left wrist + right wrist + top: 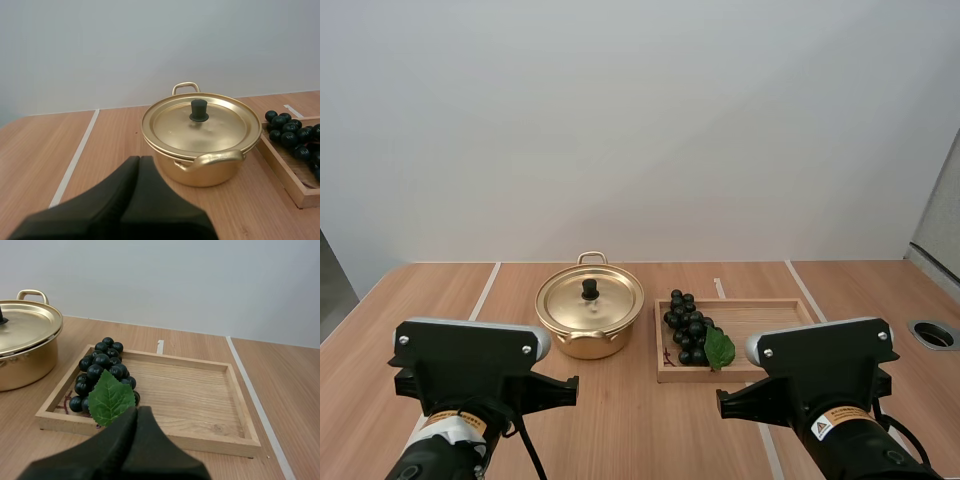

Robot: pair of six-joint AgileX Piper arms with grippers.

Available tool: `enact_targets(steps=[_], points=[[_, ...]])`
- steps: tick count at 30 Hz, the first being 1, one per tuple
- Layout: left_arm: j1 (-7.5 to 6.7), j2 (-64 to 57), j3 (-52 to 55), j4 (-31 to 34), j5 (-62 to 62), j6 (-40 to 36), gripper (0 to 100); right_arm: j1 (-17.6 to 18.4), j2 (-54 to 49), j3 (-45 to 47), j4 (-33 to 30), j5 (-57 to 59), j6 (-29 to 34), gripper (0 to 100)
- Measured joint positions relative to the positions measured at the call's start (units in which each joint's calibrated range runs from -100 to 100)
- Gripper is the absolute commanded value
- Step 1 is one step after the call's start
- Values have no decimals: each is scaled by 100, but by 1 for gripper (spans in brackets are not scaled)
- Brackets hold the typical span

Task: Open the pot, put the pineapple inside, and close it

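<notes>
**A:** Nearest first: how do the claws stand?

**B:** Both are pressed together on nothing. The left gripper (pixel 139 163) is one dark wedge above the desk (pixel 640 420), aimed at the pot. The right gripper (pixel 138 413) looks the same and sits low before the tray's near edge.

**A:** And the fruit?

**B:** It's a bunch of grapes (pixel 686 325), not a pineapple. They lie in the left end of the wooden tray (pixel 765 312), with a green leaf (pixel 719 348) on their near side.

**A:** The pot?

**B:** The pot (pixel 588 340) is mid-desk, just beside the tray's left edge. The lid (pixel 572 303) is seated, and its black knob (pixel 590 289) stands upright at the centre. One loop handle faces the near edge, and the far handle (pixel 591 258) faces the back edge.

**A:** How will they handle?

**B:** I'd judge the lid to be thin, stiff and light, with a glossy rim that would be slippery, so pinch the knob. The grapes look like a loose, knobbly cluster that may roll or dangle. Grip across the bunch's middle, not the leaf.
</notes>
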Motion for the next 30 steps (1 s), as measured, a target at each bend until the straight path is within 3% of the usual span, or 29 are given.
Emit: enact_targets(steps=[12, 16, 30], points=[[0, 0, 0, 0, 0, -9, 0, 0, 0, 0, 452, 0, 11, 0], [0, 0, 0, 0, 0, -9, 0, 0, 0, 0, 544, 0, 272, 0], [0, 0, 0, 0, 0, -9, 0, 0, 0, 0, 491, 61, 556, 0]])
